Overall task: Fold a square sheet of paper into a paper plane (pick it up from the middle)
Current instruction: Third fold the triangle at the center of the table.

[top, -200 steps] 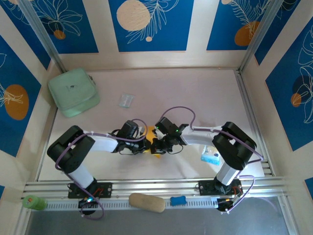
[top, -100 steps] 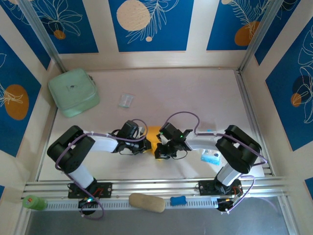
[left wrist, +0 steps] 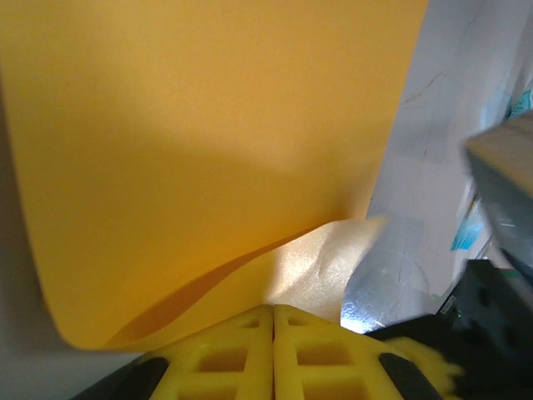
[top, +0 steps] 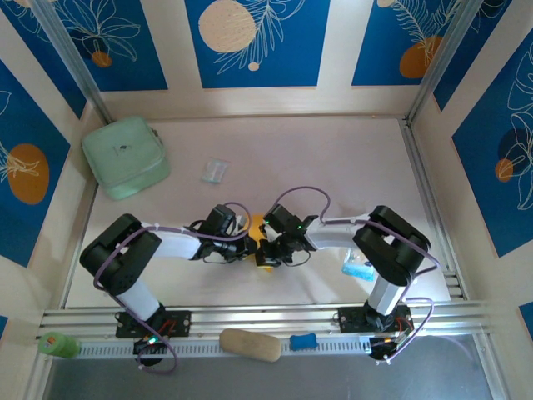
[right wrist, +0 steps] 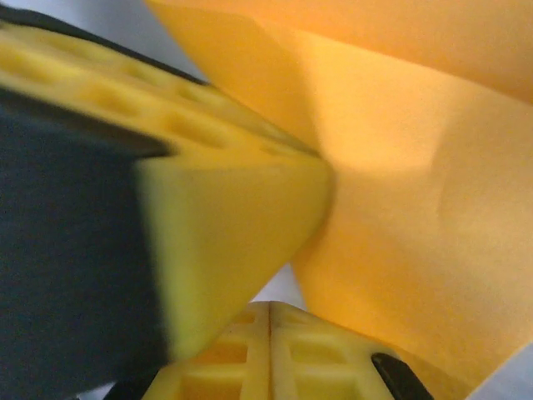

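As the pair meets over the table point(top: 333, 158) | left claw point(left wrist: 273, 310) closed, seemingly pinching orange paper point(left wrist: 208, 125) | right claw point(right wrist: 268, 307) closed against it, grip unclear.

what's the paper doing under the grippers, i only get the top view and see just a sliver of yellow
observer: right wrist view shows the square sheet of paper creased, one flap at an angle to the rest
operator: pinched on that side
observer: the right gripper is shut just below the sheet, no paper visible between its fingers
operator: and the other
observer: the left gripper is shut too, the sheet's near edge curling upward ahead of it
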Controlling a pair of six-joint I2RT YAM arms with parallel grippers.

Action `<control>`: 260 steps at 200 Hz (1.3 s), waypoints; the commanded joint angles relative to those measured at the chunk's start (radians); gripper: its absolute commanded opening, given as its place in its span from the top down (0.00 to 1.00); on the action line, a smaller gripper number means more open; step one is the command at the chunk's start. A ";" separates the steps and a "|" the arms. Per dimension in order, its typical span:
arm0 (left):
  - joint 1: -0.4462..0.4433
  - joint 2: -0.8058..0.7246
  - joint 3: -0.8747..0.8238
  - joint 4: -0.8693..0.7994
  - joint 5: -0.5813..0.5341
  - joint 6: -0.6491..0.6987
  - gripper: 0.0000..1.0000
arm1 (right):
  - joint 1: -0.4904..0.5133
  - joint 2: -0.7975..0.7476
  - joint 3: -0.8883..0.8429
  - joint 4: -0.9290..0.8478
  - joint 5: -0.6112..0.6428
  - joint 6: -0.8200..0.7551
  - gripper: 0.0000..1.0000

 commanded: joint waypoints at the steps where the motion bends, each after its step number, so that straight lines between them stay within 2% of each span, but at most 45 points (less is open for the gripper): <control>1: -0.010 0.008 -0.010 -0.066 -0.023 0.007 0.93 | 0.007 -0.006 -0.069 0.017 -0.024 0.023 0.94; 94: -0.010 0.008 -0.014 -0.071 -0.039 0.001 0.94 | 0.045 -0.210 -0.250 0.029 -0.040 0.102 0.94; 126: -0.009 -0.009 -0.020 -0.068 -0.043 0.002 0.94 | 0.029 -0.310 -0.194 0.013 -0.019 0.098 0.94; 140: -0.009 -0.012 -0.021 -0.069 -0.045 0.001 0.94 | 0.010 -0.293 -0.150 0.011 -0.021 0.078 0.94; 181: -0.009 -0.015 -0.023 -0.066 -0.042 0.000 0.94 | -0.021 -0.118 -0.038 0.029 -0.017 0.063 0.95; 209: -0.009 -0.011 -0.025 -0.056 -0.039 -0.004 0.94 | -0.027 -0.021 -0.057 0.045 -0.042 0.075 0.96; 260: -0.010 -0.003 -0.021 -0.061 -0.048 -0.003 0.94 | 0.022 -0.160 -0.275 0.131 -0.073 0.145 0.96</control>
